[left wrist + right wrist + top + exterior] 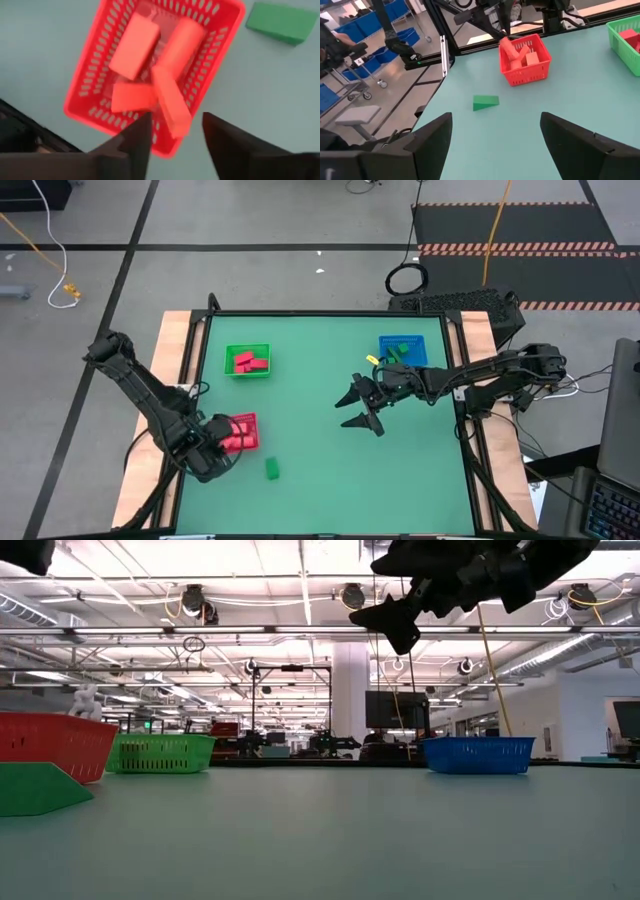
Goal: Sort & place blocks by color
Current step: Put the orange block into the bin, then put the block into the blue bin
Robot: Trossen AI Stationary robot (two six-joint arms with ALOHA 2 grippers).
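Nearest the low camera, at the bench's edge, we see a green block [35, 790] lying alone. In the high view that green block [271, 469] sits at about seven o'clock from the bench's centre, just beside the red basket [251, 420] and apart from it.

Our left hand [214, 455] hangs over the red basket at about eight o'clock on the bench [310, 480]. From its wrist, the fingers [132, 145] stand parted with nothing between them, the basket rim [80, 85] directly below. Inside lie several red blocks [134, 45], some leaning across one another.

Our right hand [362, 408] hovers above the bench a little right of centre, around three o'clock, raised well off the surface. Its fingers [427, 137] are spread wide and empty.

Farther out, the green basket [247, 348] at eleven o'clock holds red blocks [246, 363]. The blue basket [402, 340] at one o'clock holds dark green pieces [400, 351].
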